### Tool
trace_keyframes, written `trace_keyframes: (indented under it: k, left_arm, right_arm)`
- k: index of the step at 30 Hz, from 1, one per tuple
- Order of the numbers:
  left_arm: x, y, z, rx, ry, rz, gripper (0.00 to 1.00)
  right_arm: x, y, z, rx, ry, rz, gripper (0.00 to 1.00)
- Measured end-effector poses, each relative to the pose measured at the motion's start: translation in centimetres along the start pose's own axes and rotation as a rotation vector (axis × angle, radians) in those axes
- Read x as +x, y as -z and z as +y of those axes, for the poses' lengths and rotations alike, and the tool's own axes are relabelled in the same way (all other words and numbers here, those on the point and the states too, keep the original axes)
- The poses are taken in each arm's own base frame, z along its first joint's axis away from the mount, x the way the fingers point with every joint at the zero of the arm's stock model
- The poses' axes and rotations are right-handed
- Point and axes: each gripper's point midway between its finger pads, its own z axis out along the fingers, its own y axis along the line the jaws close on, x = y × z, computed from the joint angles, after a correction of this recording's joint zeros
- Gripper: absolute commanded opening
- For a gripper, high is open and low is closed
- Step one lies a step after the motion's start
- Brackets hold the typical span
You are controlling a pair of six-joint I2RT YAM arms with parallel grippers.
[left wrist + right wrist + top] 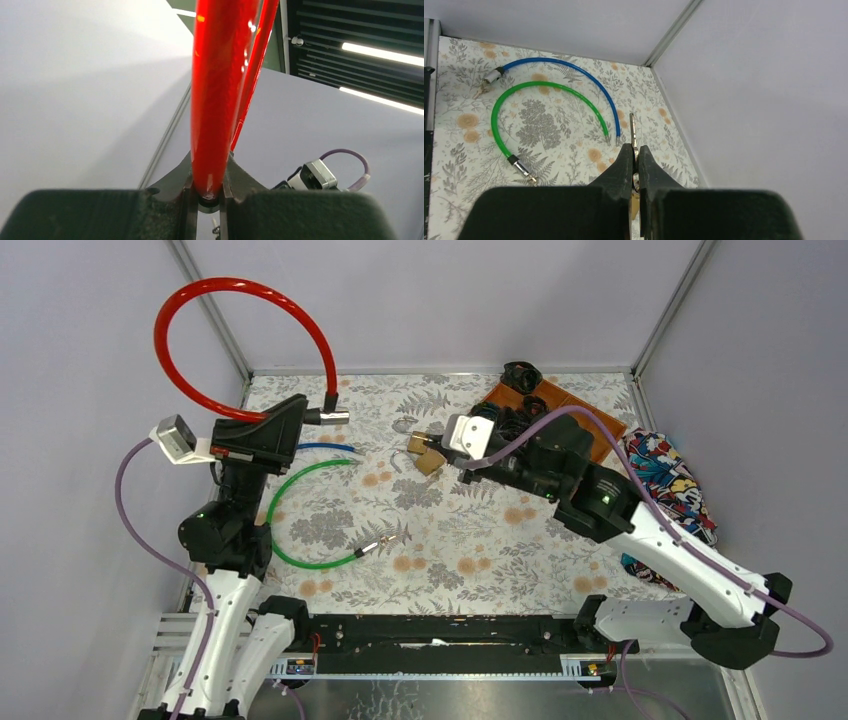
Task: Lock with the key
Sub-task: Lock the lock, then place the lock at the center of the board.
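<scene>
Setting: pale grey walled booth with a floral-print counter [450, 540]; a patterned cloth [668, 480] sits at 3 o'clock and a brown tray [570, 405] at 1 o'clock.
Left hand [300, 418]: pressed together on the lock end of the red cable lock [200, 340], whose loop arcs up toward 11 o'clock; its metal end [335, 416] points toward centre.
Right hand [634, 150]: pinching the key [632, 131], blade sticking out beyond the fingertips.
Padlock [428, 458]: brass, lying on the counter near centre, toward 12 o'clock, just beside the right hand.
Other cables: a green cable [300, 510] and a blue cable [325, 447] lie at about 9 o'clock, untouched.
Step in hand: apparently drawing the key away from a closed lock; the key is not in any keyhole. Which lock is meant, I cannot tell.
Next move: let go of the lock with the left hand, then of the key with the right.
</scene>
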Motion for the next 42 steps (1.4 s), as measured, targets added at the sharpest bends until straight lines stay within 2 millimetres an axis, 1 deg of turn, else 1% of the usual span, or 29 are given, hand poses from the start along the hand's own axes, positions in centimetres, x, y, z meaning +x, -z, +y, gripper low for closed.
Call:
trace_keyframes:
  k: [2,3,5,6,8,10,11,12,14,15,16,17,18,19,20,22,24,27,29,30,32,33,34,35,37,39,41,42]
  left_arm:
    - [-0.4,-0.1,-0.3,0.012,-0.019,-0.013,0.00]
    - [-0.4,-0.2,-0.4,0.016,-0.028,-0.015,0.00]
    - [-0.5,-0.1,-0.4,0.013,-0.038,-0.013,0.00]
    - [-0.3,0.0,-0.3,0.003,-0.036,-0.006,0.00]
    - [0.5,0.4,0.8,-0.051,-0.009,0.029,0.00]
    - [2.4,1.0,2.9,-0.145,0.049,0.101,0.00]
    - [4.1,1.6,4.6,-0.219,0.094,0.161,0.00]
    - [6.4,2.3,6.5,-0.300,0.147,0.231,0.00]
    - [12.3,4.8,10.4,-0.476,0.268,0.411,0.00]
    - [15.6,6.5,11.7,-0.552,0.328,0.504,0.00]
    - [19.1,8.7,12.6,-0.627,0.392,0.608,0.00]
    - [23.0,11.4,12.9,-0.699,0.459,0.732,0.00]
    - [26.3,14.0,12.6,-0.758,0.515,0.847,0.00]
    - [28.3,15.5,12.1,-0.788,0.550,0.922,0.00]
    - [31.0,17.3,11.2,-0.816,0.594,1.019,0.00]
    - [34.6,19.4,9.5,-0.836,0.642,1.155,0.00]
    - [37.8,20.3,8.0,-0.834,0.672,1.252,0.00]
    - [41.3,20.1,6.7,-0.826,0.703,1.317,0.00]
    - [43.2,20.0,6.2,-0.833,0.716,1.342,0.00]
    - [44.0,19.9,6.0,-0.834,0.721,1.351,0.02]
    - [45.5,19.7,5.7,-0.839,0.723,1.359,0.39]
    - [46.2,19.7,5.5,-0.842,0.721,1.362,0.59]
    - [46.9,19.6,5.2,-0.843,0.717,1.366,0.90]
    - [47.3,19.6,4.9,-0.842,0.714,1.369,0.98]
    - [47.7,19.7,4.4,-0.847,0.701,1.365,0.99]
    - [47.6,19.9,4.3,-0.852,0.666,1.354,0.99]
    - [46.8,20.0,4.6,-0.849,0.602,1.330,0.99]
    - [45.9,20.0,5.1,-0.855,0.552,1.312,0.99]
  right_arm:
    - [0.6,0.9,0.0,0.017,-0.032,0.014,0.00]
    - [1.3,1.4,-0.2,0.033,-0.056,0.030,0.00]
    - [3.6,2.7,-1.3,0.100,-0.124,0.089,0.00]
    - [5.3,3.6,-2.2,0.160,-0.181,0.138,0.00]
    - [8.7,5.3,-3.3,0.272,-0.303,0.245,0.00]
    - [11.7,7.1,-3.8,0.385,-0.430,0.355,0.00]
    - [12.6,7.7,-3.8,0.422,-0.478,0.388,0.00]
    - [13.4,8.6,-3.6,0.468,-0.530,0.428,0.00]
    - [14.6,10.5,-3.3,0.559,-0.614,0.494,0.00]
    - [14.9,11.7,-3.3,0.611,-0.651,0.529,0.00]
    - [14.9,12.6,-3.4,0.651,-0.678,0.545,0.00]
    - [14.7,13.5,-3.6,0.691,-0.703,0.552,0.00]
    - [14.3,14.3,-3.9,0.729,-0.727,0.546,0.00]
    - [13.9,15.0,-4.0,0.752,-0.745,0.533,0.00]
    - [13.5,15.8,-4.1,0.777,-0.762,0.518,0.00]
    - [12.8,17.3,-4.0,0.816,-0.793,0.491,0.00]
    - [12.4,18.4,-3.8,0.835,-0.818,0.471,0.00]
    - [12.2,19.2,-3.5,0.851,-0.850,0.458,0.00]
    - [12.6,19.3,-3.0,0.855,-0.872,0.473,0.00]
    - [13.0,19.3,-2.7,0.854,-0.882,0.492,0.00]
    - [14.2,19.1,-1.9,0.848,-0.897,0.541,0.00]
    - [14.8,18.9,-1.4,0.841,-0.905,0.567,0.00]
    - [15.3,18.8,-1.0,0.837,-0.914,0.591,0.00]
    - [15.8,18.7,-0.6,0.833,-0.923,0.614,0.00]
    - [16.7,18.5,0.1,0.830,-0.936,0.660,0.00]
    - [17.7,18.2,0.9,0.823,-0.952,0.695,0.00]
    - [18.6,17.9,1.7,0.810,-0.971,0.716,0.00]
    - [19.2,17.7,2.1,0.807,-0.979,0.725,0.00]
